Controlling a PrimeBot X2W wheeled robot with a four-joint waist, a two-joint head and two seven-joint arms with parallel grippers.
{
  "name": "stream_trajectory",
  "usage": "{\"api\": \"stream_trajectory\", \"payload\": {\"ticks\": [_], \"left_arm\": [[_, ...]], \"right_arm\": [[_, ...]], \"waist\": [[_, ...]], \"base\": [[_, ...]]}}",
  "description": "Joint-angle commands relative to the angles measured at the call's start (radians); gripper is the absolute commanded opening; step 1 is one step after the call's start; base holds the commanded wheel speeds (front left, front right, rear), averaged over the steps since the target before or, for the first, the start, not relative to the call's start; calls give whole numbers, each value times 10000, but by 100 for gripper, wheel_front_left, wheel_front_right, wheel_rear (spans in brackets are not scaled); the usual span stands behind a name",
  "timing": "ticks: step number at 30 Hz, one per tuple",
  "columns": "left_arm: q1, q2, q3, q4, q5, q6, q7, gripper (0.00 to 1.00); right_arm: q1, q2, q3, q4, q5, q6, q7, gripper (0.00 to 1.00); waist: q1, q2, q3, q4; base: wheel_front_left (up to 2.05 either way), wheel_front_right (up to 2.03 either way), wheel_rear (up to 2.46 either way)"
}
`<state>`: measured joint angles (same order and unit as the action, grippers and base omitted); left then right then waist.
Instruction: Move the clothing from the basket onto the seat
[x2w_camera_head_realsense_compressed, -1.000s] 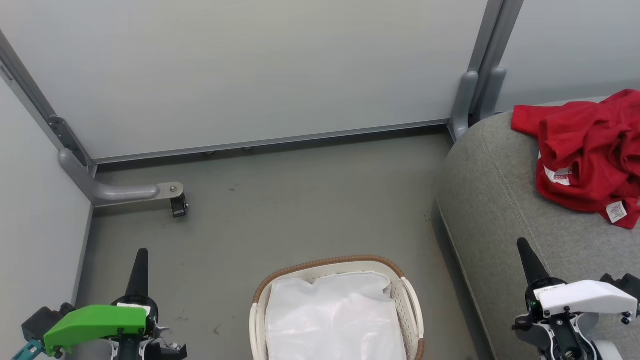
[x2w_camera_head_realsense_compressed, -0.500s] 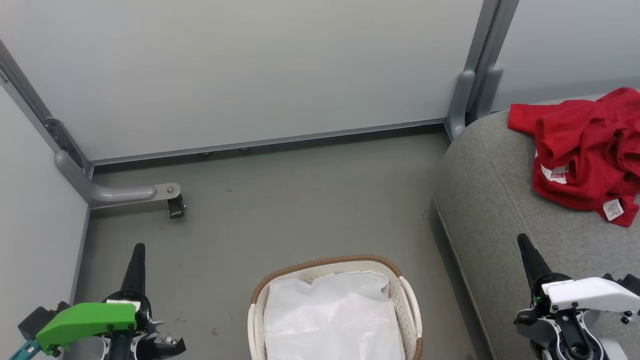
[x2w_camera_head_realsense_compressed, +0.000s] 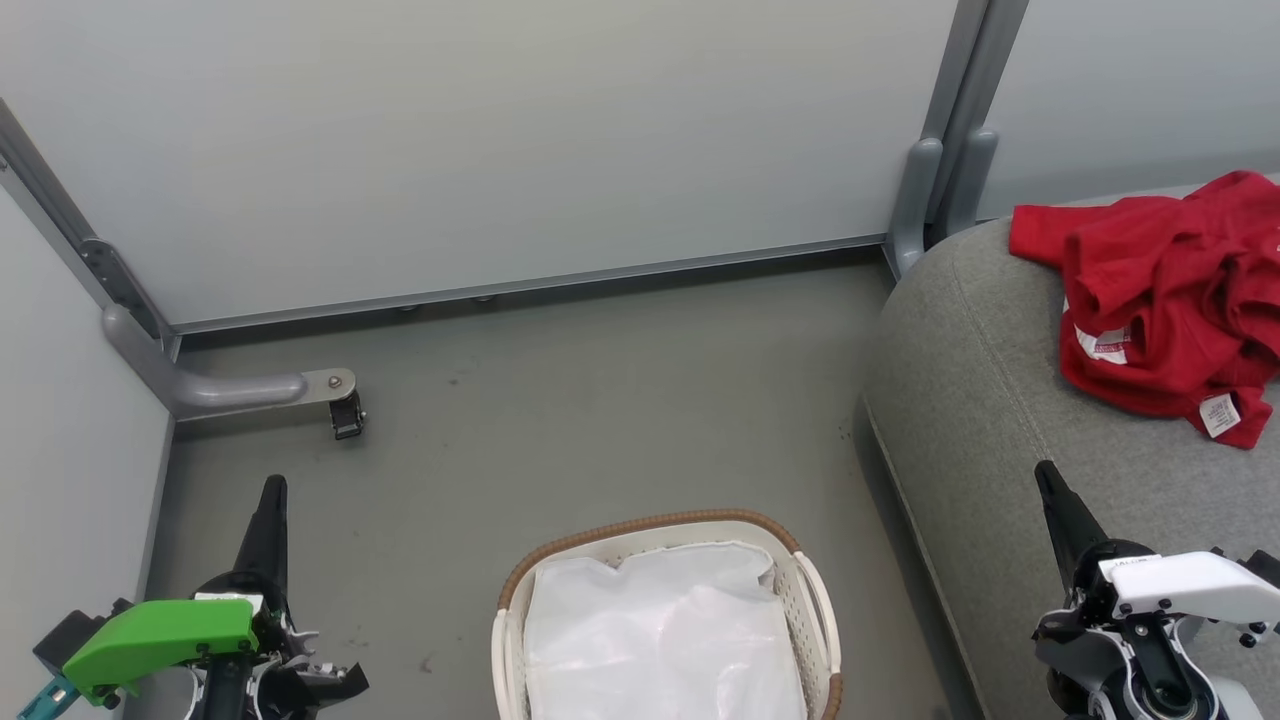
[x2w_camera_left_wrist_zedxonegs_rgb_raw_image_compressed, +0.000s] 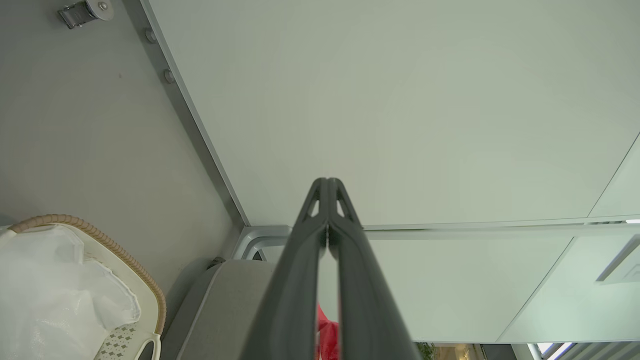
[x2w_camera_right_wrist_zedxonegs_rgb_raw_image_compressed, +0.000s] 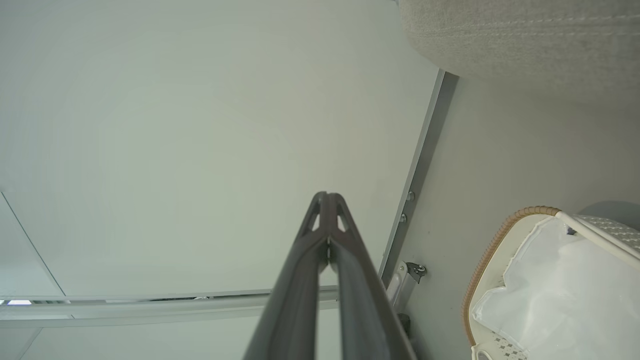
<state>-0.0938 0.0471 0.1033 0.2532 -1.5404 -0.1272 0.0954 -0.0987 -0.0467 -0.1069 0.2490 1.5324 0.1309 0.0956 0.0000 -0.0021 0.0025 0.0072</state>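
Basket (x2w_camera_head_realsense_compressed: 650, 522) down at bottom centre on the floor (x2w_camera_head_realsense_compressed: 600, 400), and inside it a plain white sheet (x2w_camera_head_realsense_compressed: 660, 640) lies crumpled across the bottom. Over on the right, the red clothing (x2w_camera_head_realsense_compressed: 1160, 290) is heaped on the grey seat (x2w_camera_head_realsense_compressed: 980, 400), white tags showing, well apart from the basket. Left claw (x2w_camera_head_realsense_compressed: 272, 490) hangs over the floor left of the basket, fingers pressed together, clenched on nothing. Right claw (x2w_camera_head_realsense_compressed: 1045, 475) is over the seat's front part, short of the clothing, clenched too. Against a second ago the whole head view has slid slightly, so that is the camera; basket, sheet and clothing lie as they did, and both claws stay clenched
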Motion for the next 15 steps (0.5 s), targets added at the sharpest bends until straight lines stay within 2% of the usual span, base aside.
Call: {"api": "stream_trajectory", "payload": {"ticks": [1, 15], "left_arm": [[-176, 54, 58, -70, -180, -54, 55, 0], [-199, 56, 132, -94, -744, -59, 228, 0]], "right_arm": [[-123, -57, -41, -49, 200, -3, 49, 0], [-141, -61, -91, -62, 823, -2, 211, 0]], "waist": [[0, 19, 1, -9], [0, 21, 6, -72]], "base": [[0, 0, 0], [0, 0, 0]]}}
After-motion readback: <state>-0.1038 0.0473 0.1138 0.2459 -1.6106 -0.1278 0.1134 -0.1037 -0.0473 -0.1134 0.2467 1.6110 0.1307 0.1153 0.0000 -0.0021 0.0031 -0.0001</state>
